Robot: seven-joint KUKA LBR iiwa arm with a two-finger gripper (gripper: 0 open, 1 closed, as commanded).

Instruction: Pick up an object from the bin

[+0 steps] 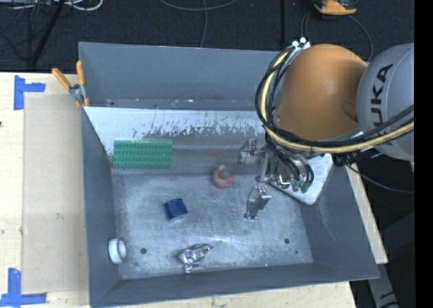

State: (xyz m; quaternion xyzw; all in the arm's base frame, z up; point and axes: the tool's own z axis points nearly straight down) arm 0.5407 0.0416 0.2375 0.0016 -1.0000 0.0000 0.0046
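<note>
A grey metal bin (pixel 203 80) was seen from above, with five small things spread well apart on its floor. At the near left corner lay a small white cap (pixel 117 250). Further back on the left, a flat green studded plate (pixel 142 154) lay against the foot of the back wall, its long side running along that wall. Toward the middle sat a small blue block (pixel 176 209). Near the front wall lay a crumpled silver piece (pixel 194 254), its length running roughly left to right. Right of centre sat a small pink round thing (pixel 222 177).

The gripper (pixel 254 205) hung low over the floor on the right side of the bin, under the arm's orange cover (pixel 318 93) and its looped cables. Whether its jaws stood wide or narrow could not be told, and nothing was seen held in it.

The pink round thing was the nearest piece. It lay near the gripper, to its left and a little toward the back wall, and the two were apart. Being round, it offered no long axis to line up with. Taking it would probably call for a short shift left and back. The blue block lay further left and the silver piece toward the front.
</note>
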